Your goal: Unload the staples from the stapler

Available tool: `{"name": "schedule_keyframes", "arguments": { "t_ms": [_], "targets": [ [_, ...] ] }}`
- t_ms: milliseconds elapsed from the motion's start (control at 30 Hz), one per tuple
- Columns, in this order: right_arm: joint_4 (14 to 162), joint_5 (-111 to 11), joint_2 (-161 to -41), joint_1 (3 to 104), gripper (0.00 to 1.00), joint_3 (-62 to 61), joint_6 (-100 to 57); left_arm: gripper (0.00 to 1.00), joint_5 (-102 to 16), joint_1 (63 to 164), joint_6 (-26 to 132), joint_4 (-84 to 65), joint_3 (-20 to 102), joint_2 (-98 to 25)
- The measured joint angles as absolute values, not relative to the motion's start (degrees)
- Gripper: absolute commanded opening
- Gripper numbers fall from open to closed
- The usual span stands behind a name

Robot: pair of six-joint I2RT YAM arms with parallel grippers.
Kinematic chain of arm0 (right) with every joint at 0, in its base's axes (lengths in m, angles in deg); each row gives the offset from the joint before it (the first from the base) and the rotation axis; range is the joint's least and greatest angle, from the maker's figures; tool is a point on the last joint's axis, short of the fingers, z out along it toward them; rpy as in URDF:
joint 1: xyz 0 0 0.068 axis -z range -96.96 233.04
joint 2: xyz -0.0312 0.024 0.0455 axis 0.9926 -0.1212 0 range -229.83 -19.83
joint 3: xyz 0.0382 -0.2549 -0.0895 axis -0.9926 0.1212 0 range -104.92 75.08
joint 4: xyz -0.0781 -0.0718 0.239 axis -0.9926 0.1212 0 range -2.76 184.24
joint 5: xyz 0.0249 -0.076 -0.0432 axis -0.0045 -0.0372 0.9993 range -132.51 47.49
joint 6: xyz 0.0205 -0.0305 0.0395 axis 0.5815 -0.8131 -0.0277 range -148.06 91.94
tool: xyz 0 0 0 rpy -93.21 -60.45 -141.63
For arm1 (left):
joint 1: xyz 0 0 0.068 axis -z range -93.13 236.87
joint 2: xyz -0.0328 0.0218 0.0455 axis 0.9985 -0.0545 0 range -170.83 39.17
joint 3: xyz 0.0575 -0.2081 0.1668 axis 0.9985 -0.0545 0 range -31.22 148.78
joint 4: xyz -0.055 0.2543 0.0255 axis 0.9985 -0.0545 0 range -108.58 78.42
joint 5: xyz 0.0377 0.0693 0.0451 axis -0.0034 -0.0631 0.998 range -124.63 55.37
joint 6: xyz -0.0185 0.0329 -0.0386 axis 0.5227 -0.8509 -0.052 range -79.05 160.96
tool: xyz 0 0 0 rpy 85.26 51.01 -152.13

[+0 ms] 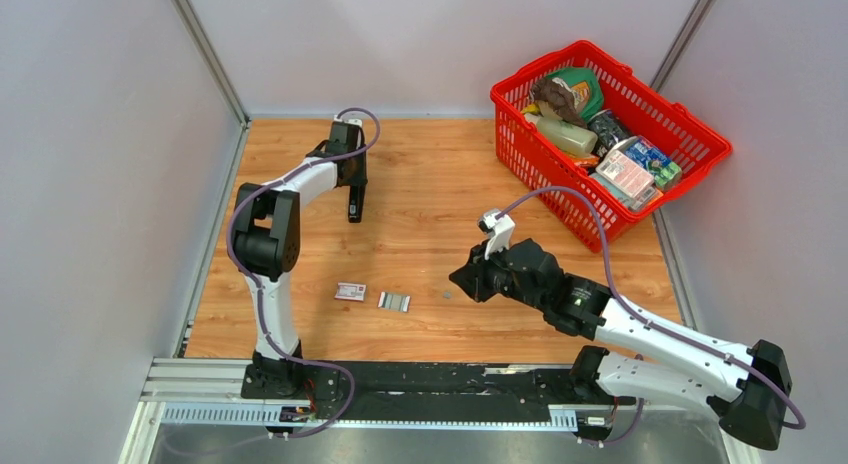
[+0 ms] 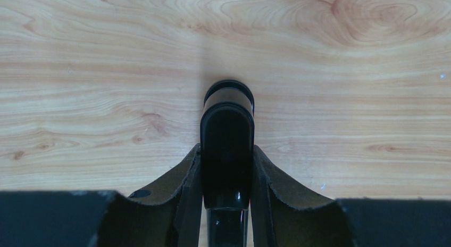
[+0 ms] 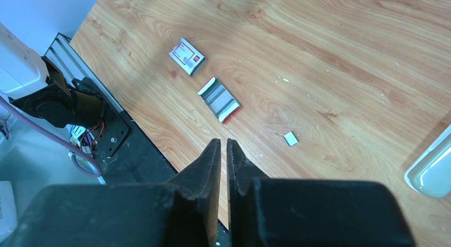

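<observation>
left pincer (image 2: 227, 151) clenched on the stapler (image 2: 228, 114), one finger pressed to each side of the black body. the wrist view looks down its length, with the rounded end out past the fingertips over the wood. top view puts this at the far left of the worktop (image 1: 430, 184), stapler hanging from the pincer with its free end toward the near side. can't tell if that end touches the wood or sits just above it, view too steep. right pincer (image 3: 224, 143) all but clenched, only a thin slit between the fingers, nothing in it, held above the near middle of the worktop. a small staples bit (image 3: 290, 139), silvery square, lies flat on the wood just left and to the near side of the right pincer tips, not touching them. ribbed staples strip (image 3: 219, 99), grey with a red edge, lies further left, apart from the bit. red-and-white box (image 3: 187, 56) sits just beyond the strip, close but not touching. stapler is well apart from both staples items, across the worktop. red basket (image 1: 555, 179) full of goods at the far right corner.
</observation>
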State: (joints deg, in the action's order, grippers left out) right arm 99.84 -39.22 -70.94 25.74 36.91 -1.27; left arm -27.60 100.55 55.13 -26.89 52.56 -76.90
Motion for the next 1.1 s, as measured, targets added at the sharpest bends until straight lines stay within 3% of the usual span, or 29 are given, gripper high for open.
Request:
{"name": "schedule_keyframes", "arguments": {
  "t_ms": [167, 367, 567, 733, 933, 1100],
  "targets": [
    [99.8, -39.6, -71.3, 25.7, 0.25, 36.9, -1.0, 0.51, -26.8, 100.5, 54.8, -27.1, 52.8, -78.0],
    [99.9, -39.6, -71.3, 25.7, 0.40, 36.9, -0.6, 0.83, -27.2, 100.5, 54.1, -26.3, 52.8, -78.0],
    [102.3, -38.7, -71.3, 25.7, 0.58, 35.0, -0.9, 0.84, -28.6, 100.5, 53.8, -27.2, 52.8, -76.2],
    [105.9, -34.1, -70.4, 25.7, 0.71, 31.8, -2.3, 0.83, -32.5, 100.5, 54.5, -28.5, 51.8, -67.0],
    [113.1, -25.5, -72.3, 27.5, 0.76, 26.5, -3.0, 0.82, -41.4, 101.6, 57.4, -27.1, 45.0, -52.4],
    [116.8, -23.2, -75.1, 33.6, 0.76, 24.5, -2.6, 0.82, -43.6, 108.5, 58.2, -27.3, 41.0, -48.4]
  ]
}}
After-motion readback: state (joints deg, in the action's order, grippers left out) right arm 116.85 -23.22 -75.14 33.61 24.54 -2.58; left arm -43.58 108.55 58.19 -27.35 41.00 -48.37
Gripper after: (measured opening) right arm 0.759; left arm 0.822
